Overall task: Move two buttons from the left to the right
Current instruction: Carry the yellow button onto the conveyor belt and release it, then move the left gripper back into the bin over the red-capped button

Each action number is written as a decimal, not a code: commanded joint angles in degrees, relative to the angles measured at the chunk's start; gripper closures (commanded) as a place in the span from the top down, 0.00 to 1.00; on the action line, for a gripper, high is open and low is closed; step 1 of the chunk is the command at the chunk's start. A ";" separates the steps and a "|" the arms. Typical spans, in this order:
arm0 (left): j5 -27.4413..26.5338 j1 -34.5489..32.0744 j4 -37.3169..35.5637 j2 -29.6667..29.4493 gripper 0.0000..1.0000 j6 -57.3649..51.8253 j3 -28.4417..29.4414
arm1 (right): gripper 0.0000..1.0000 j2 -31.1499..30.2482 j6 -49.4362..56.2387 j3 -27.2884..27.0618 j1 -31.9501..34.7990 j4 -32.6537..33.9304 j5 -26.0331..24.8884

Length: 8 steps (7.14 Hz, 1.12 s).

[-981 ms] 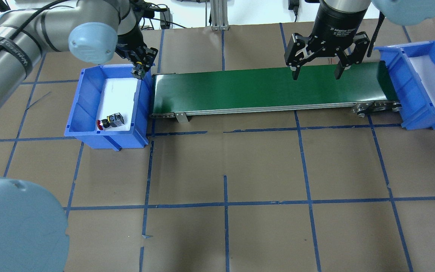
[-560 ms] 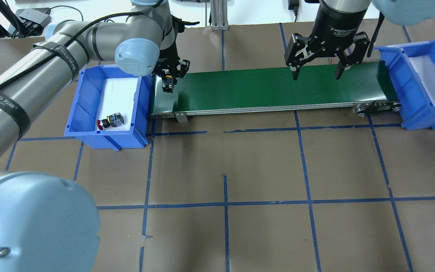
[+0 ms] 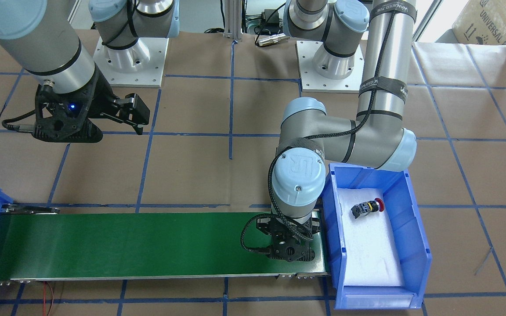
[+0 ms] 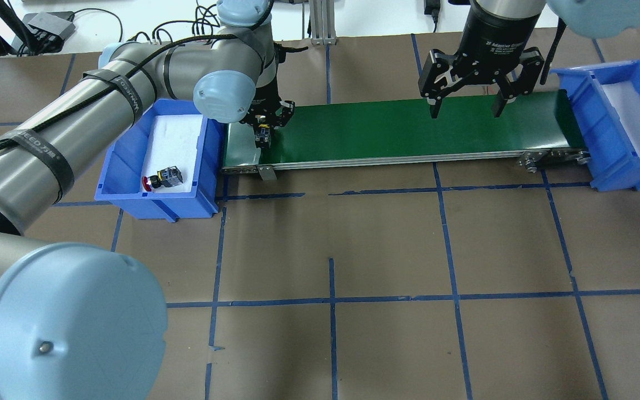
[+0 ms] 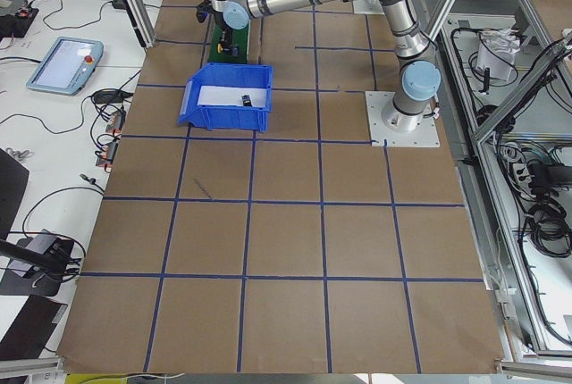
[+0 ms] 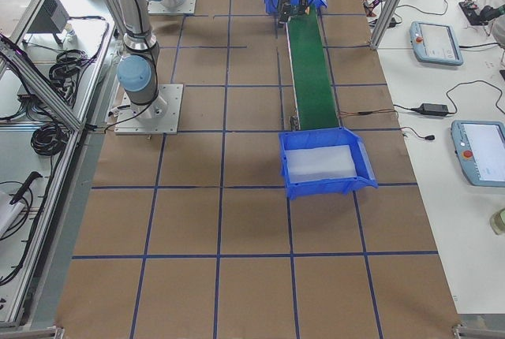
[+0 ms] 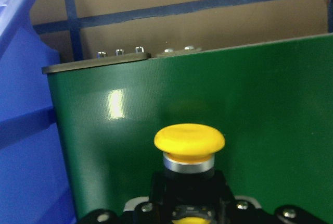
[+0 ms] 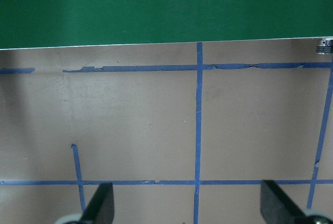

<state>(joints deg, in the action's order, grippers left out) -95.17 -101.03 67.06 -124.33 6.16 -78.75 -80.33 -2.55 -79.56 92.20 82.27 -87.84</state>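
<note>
My left gripper (image 4: 264,136) is shut on the yellow button (image 7: 189,141) and holds it just above the left end of the green conveyor belt (image 4: 398,130). The yellow cap is seen side-on in the left wrist view. The red button (image 4: 161,179) lies on its side on white foam in the left blue bin (image 4: 114,161); it also shows in the front-facing view (image 3: 367,207). My right gripper (image 4: 467,108) is open and empty above the bare table beside the belt. In the right wrist view its fingertips (image 8: 101,206) are wide apart.
A second blue bin (image 4: 614,128) with a white foam liner sits at the belt's right end. The belt's metal frame and rollers (image 4: 553,158) run along its front edge. Brown paper with blue tape lines covers the table (image 4: 331,266).
My left arm has carried the yellow button from over the left bin's far right corner rightward onto the belt's left end and lowered it. The right gripper has not moved.
</note>
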 commanded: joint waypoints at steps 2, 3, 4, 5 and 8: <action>0.25 0.57 -1.32 0.14 1.00 -0.18 0.00 | 1.00 -0.09 -0.18 0.20 -0.09 -0.17 -0.57; -0.01 0.83 -0.36 1.71 1.00 -0.36 0.26 | 1.00 0.00 -0.26 0.29 0.00 0.09 -0.14; -0.01 1.70 3.13 5.81 1.00 -0.88 0.00 | 1.00 -0.09 -0.26 0.03 0.09 0.09 -0.31; 0.16 4.84 4.56 9.24 1.00 -9.76 -1.48 | 1.00 0.00 -0.26 0.28 0.09 0.35 -0.14; 0.34 14.77 5.54 11.56 1.00 -36.73 -6.67 | 1.00 -0.09 -0.18 -0.06 0.09 1.49 0.22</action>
<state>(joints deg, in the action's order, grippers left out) -95.02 -90.77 72.60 -113.28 -18.74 -83.32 -80.41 -2.76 -79.36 92.28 83.23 -87.79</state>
